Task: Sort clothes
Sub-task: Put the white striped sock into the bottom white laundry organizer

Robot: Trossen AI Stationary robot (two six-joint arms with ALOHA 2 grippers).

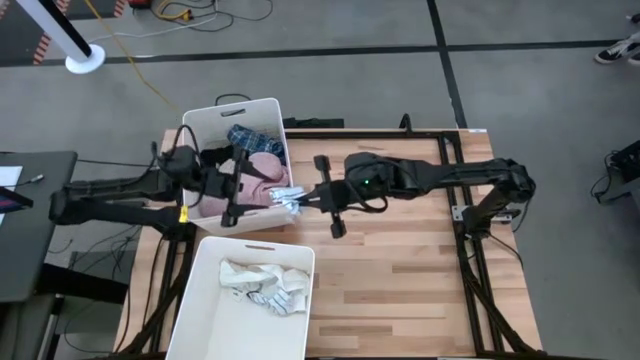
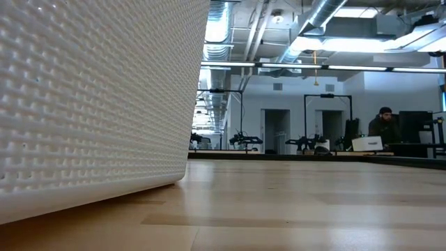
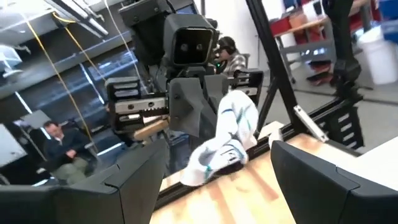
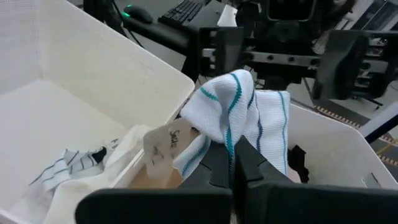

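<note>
A light wooden slatted table carries two white plastic bins. The far bin holds a pink shirt, a blue plaid shirt and a black top. At that bin's near right corner the right gripper is clamped tight on a small white sock with teal stripes, held in the air. The left gripper hovers over the same bin, fingers spread wide and empty. The near bin contains white socks.
</note>
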